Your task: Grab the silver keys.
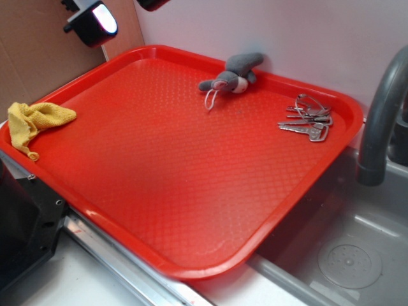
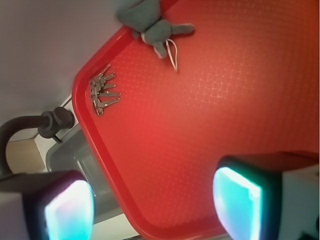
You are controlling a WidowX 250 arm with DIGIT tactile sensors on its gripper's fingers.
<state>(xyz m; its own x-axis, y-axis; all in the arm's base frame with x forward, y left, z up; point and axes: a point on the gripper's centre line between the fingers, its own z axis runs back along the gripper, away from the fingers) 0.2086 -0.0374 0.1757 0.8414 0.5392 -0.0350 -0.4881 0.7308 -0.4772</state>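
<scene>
A red tray (image 1: 159,166) with a fine waffled texture sits beside a grey sink basin (image 1: 357,255) with a dark curved faucet (image 1: 379,115); a pale wall stands behind, brown board at one side. No lettering is legible anywhere. The gripper (image 2: 152,202) hangs high over the tray, jaws spread wide and holding nothing. Well ahead of it, the silver keys (image 2: 102,92) lie near the tray's rim. A grey plush toy (image 2: 150,25) rests nearer the gripper, and a yellow cloth (image 1: 35,124) drapes the opposite edge.
</scene>
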